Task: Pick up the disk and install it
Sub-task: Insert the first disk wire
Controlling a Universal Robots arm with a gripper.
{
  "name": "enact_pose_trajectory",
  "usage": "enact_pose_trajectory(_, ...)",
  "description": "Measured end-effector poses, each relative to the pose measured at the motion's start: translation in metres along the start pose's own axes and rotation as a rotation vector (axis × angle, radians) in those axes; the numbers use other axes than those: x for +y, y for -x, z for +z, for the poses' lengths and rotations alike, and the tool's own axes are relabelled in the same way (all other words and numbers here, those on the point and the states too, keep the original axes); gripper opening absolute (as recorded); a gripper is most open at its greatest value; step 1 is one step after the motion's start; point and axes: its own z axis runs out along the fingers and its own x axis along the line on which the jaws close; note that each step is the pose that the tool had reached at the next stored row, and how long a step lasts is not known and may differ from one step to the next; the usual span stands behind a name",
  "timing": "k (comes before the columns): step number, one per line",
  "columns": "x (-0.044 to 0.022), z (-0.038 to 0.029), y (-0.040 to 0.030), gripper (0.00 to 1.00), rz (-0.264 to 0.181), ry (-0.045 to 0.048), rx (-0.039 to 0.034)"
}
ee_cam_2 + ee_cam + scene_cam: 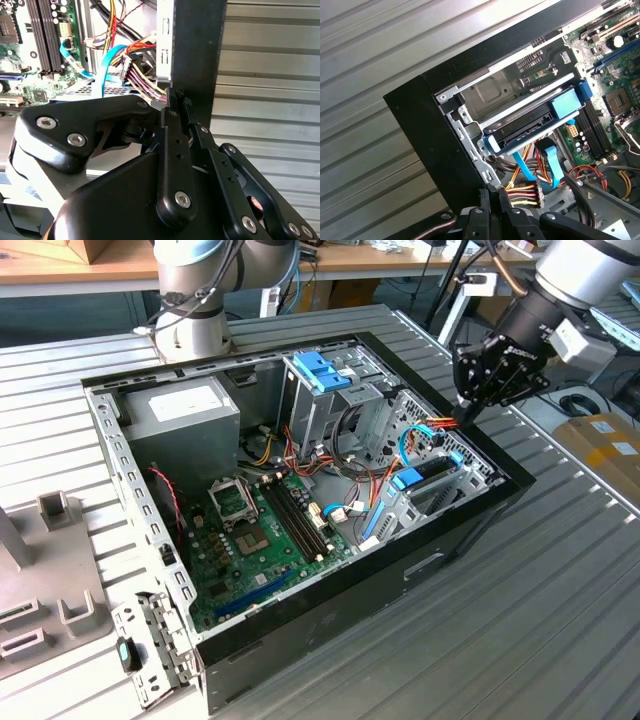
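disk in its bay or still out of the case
In: the disk, with blue rails, sits slotted in the metal drive cage inside the case; the hand hangs near it.

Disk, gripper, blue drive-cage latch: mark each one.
disk (pixel 527 127), first wrist view, dark edge between its blue rails.
gripper (pixel 468 418), exterior view, midway between the fingertips, at the case's edge.
blue drive-cage latch (pixel 318 371), exterior view, middle of the blue plastic.

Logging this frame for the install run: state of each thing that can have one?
disk: seated in the drive bay, blue rails showing, not held
hand: shut, empty, at the case's edge by the power connector
power connector: loose on its wires, not plugged into the disk
computer case: side open, lying flat on the table
blue latch: sits on top of the drive cage
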Motion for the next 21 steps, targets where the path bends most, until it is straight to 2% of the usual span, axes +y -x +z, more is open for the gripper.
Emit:
enact_pose_trajectory(4,0.0062,0.0012,0.0115,0.17,0.0,-0.0005,0.001)
enact_pose_trajectory(10,0.0134,0.0025,0.024,0.17,0.001,-0.0012,0.0018)
enact_pose_trajectory(18,0.0187,0.0031,0.022,0.17,0.023,-0.0037,0.0025)
enact_pose_trajectory(19,0.0187,0.0032,0.022,0.17,0.036,-0.0051,0.0028)
enact_pose_trajectory(21,0.0188,0.004,0.0219,0.17,0.096,-0.012,0.0043)
